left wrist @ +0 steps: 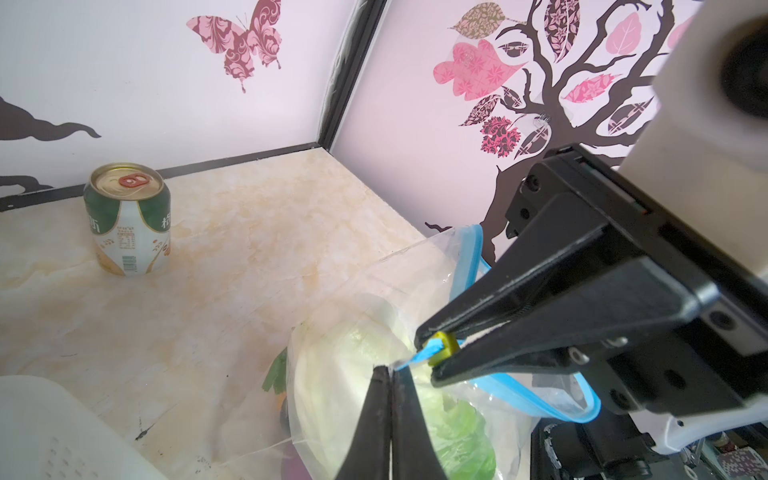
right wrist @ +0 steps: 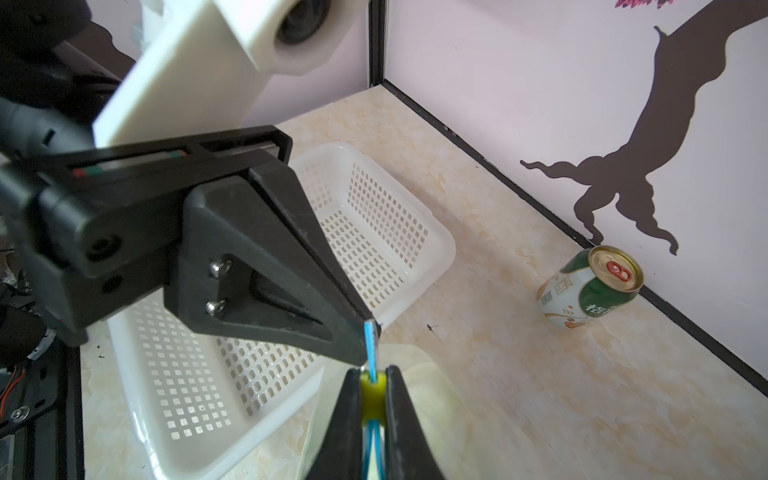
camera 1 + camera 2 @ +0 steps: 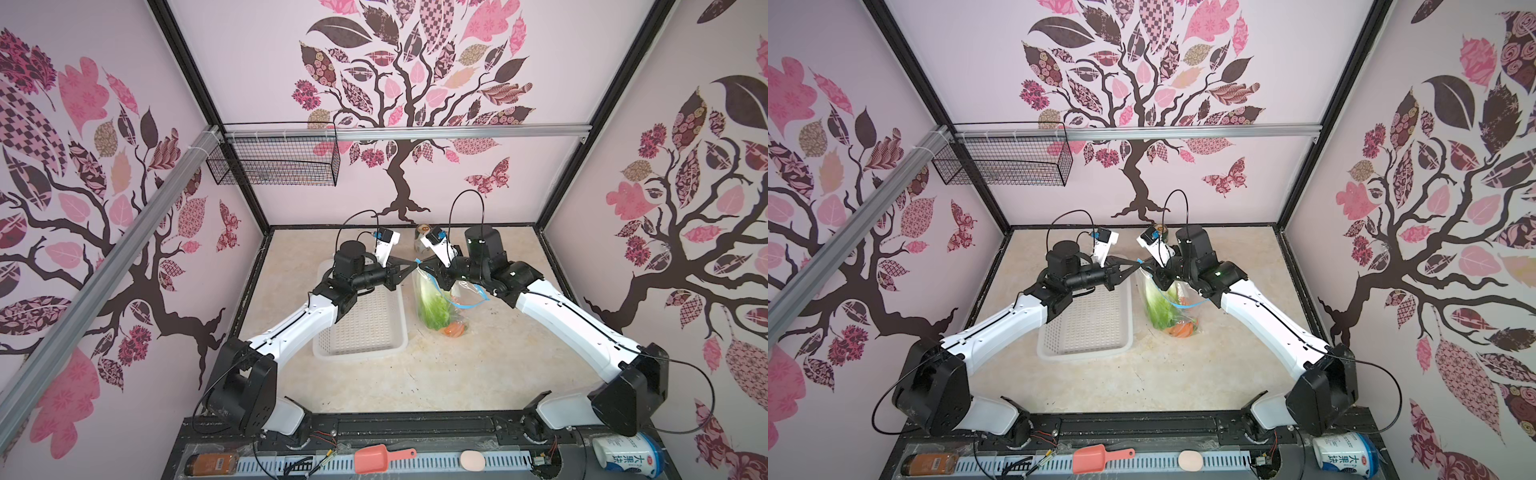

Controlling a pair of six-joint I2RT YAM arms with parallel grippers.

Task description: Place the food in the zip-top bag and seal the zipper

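Left gripper (image 1: 390, 370): jaws together, pinched on the very end of the blue zipper (image 1: 467, 257) at the bag's corner. Right gripper (image 1: 428, 353) sat tip to tip with it, jaws clamped on the yellow-green slider (image 1: 442, 347), just beside the left jaws on the strip.

Zip-top bag (image 3: 428, 286) hung below both sets of jaws, lifted by that corner. Its bottom was at or near the table (image 3: 457, 374); could not tell which. Inside were lettuce (image 3: 434, 309), a carrot (image 3: 453, 329) at the bottom, and something purple low in the left wrist view, too cropped to name.

Behind the right jaws the two blue tracks ran apart in an open loop, so the mouth was not yet closed. White basket (image 3: 357, 353), on the far side of the left jaws from the bag, showed no food. Can (image 1: 126, 220) stood well beyond the jaws, irrelevant.

Step judged: loading done, sealing just starting, slider at the start end. Next move likely has the left anchoring the end while the right drags the slider away from the left jaws with the strip taut. Slack or a slipped pinch would stall it.
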